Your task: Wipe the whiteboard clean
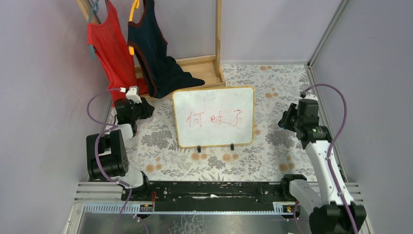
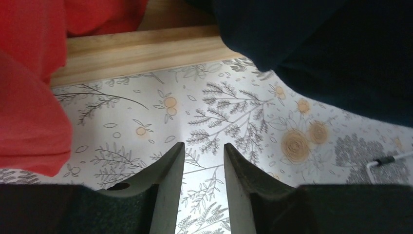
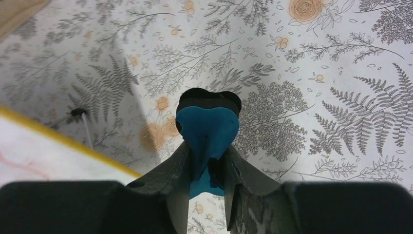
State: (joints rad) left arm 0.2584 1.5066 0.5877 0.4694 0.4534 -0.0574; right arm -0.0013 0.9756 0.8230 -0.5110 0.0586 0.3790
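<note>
The whiteboard point(image 1: 214, 117) lies on the floral table at centre, with a yellow frame, two small black feet at its near edge and red handwritten characters on its face. Its corner also shows in the right wrist view point(image 3: 44, 146). My right gripper point(image 3: 207, 153) is shut on a blue eraser point(image 3: 207, 126) with a black underside, held above the table right of the board point(image 1: 287, 119). My left gripper point(image 2: 204, 146) is open and empty, over the table left of the board point(image 1: 143, 109), near the hanging clothes.
A wooden rack base point(image 1: 204, 68) stands at the back, with a red vest point(image 1: 109, 44) and a dark navy vest point(image 1: 156, 48) hanging from it. The navy cloth spills onto the base. Grey walls close in left and right.
</note>
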